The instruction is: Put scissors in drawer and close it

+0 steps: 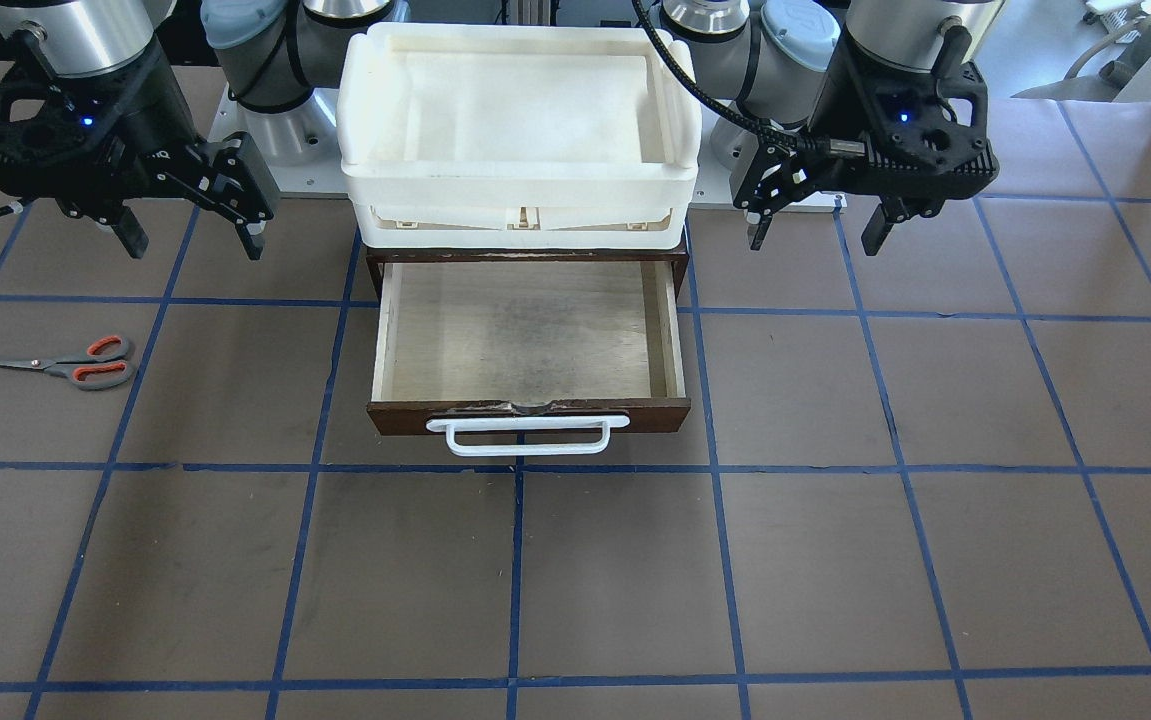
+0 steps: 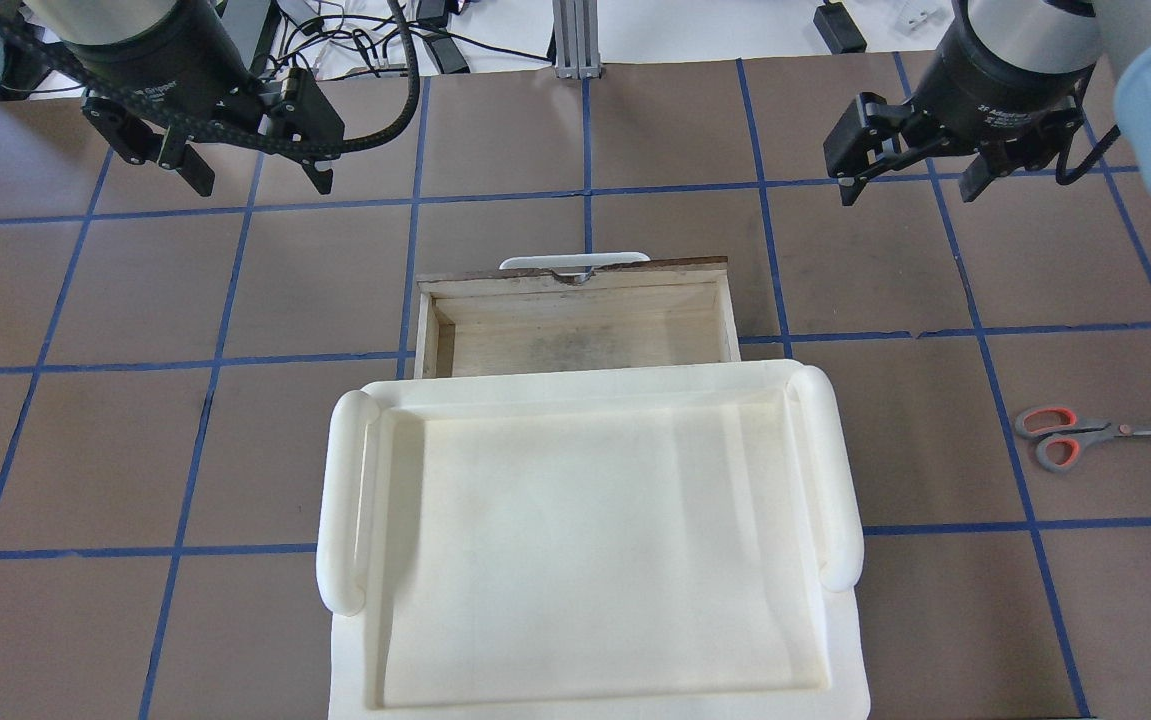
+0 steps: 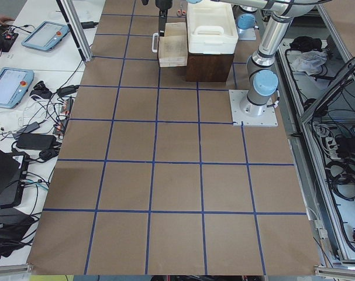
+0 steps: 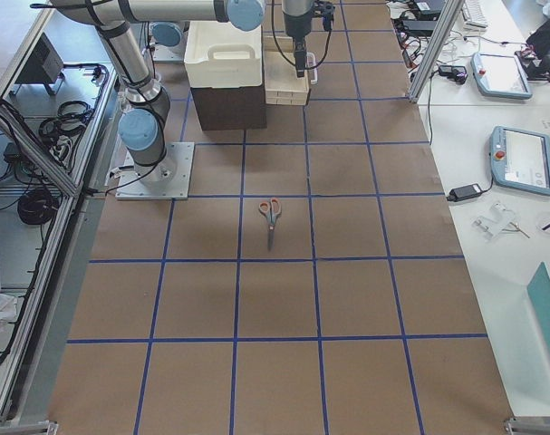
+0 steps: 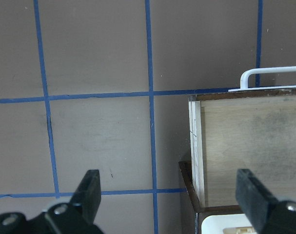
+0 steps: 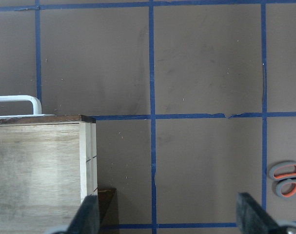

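The scissors (image 1: 65, 365) lie flat on the table on my right side, blades pointing away from the drawer; they also show in the overhead view (image 2: 1085, 437), the exterior right view (image 4: 269, 216), and their handles at the right wrist view's edge (image 6: 286, 178). The drawer (image 1: 525, 335) is pulled open and empty, its white handle (image 1: 527, 435) at the front; it also shows from above (image 2: 575, 335). My right gripper (image 1: 195, 245) (image 2: 907, 192) is open and empty, hovering between the drawer and the scissors. My left gripper (image 1: 815, 240) (image 2: 260, 185) is open and empty, on the drawer's other side.
A white plastic tray (image 1: 520, 190) sits on top of the dark brown cabinet that holds the drawer, and overhangs the drawer's back part (image 2: 345, 500). The brown table carries a blue tape grid. Both arm bases stand behind the cabinet.
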